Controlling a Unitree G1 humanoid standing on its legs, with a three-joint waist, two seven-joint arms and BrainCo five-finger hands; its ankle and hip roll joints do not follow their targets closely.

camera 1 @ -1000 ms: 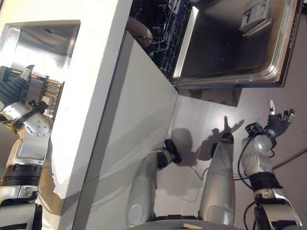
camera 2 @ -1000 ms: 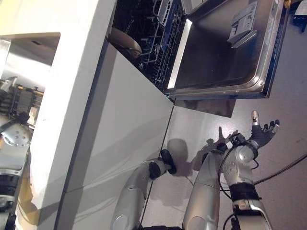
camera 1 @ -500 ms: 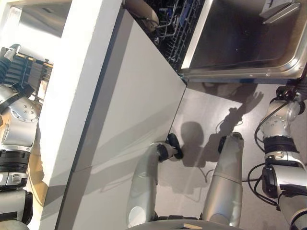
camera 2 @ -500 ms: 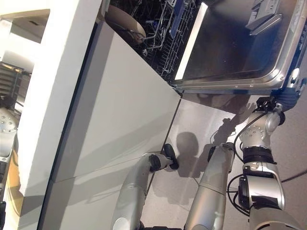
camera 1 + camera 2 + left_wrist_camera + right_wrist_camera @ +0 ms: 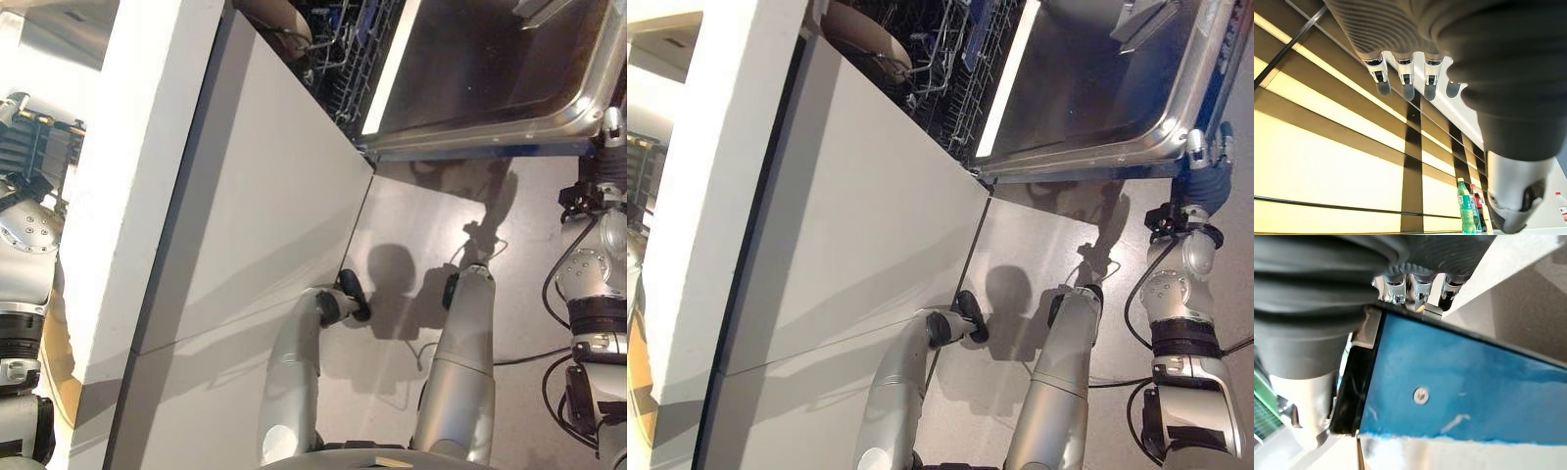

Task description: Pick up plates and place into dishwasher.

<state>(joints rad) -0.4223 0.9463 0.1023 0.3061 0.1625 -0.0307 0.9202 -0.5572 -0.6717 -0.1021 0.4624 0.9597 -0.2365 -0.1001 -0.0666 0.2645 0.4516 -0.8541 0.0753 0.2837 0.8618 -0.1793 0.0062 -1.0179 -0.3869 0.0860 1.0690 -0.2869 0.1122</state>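
The left hand (image 5: pixel 22 147) sits at the near left, raised beyond the white counter (image 5: pixel 127 186) and in front of a dark rack-like frame (image 5: pixel 44 137). In its own wrist view the left hand's fingers (image 5: pixel 1406 81) hang in a relaxed row with their dark tips apart from the thumb, and nothing lies between them; past them show a striped yellow and dark wall and, low down, a green bottle (image 5: pixel 1465 205).

The white counter runs from near left to far centre, and its pale grey cabinet front (image 5: pixel 265 225) faces the grey floor (image 5: pixel 421 225) on the right.

On the right the right hand (image 5: pixel 1205 166) is up at the outer corner of the lowered dishwasher door (image 5: pixel 1097 88). Its fingers reach up over the door's rim, one silver finger (image 5: pixel 611 125) showing above the steel edge. In the right wrist view the right hand's fingers (image 5: pixel 1418 291) meet the rim where the blue underside of the door (image 5: pixel 1459 387) ends; their tips pass out of sight behind that edge, so I cannot tell how far they are curled or whether they hold the door.

Further off, the door's steel inner face lies open and level. Beyond its left edge stands the wire dishwasher rack (image 5: pixel 940 69). A beige plate (image 5: pixel 862 39) stands on edge in the rack's far left part, close to the cabinet's top edge.
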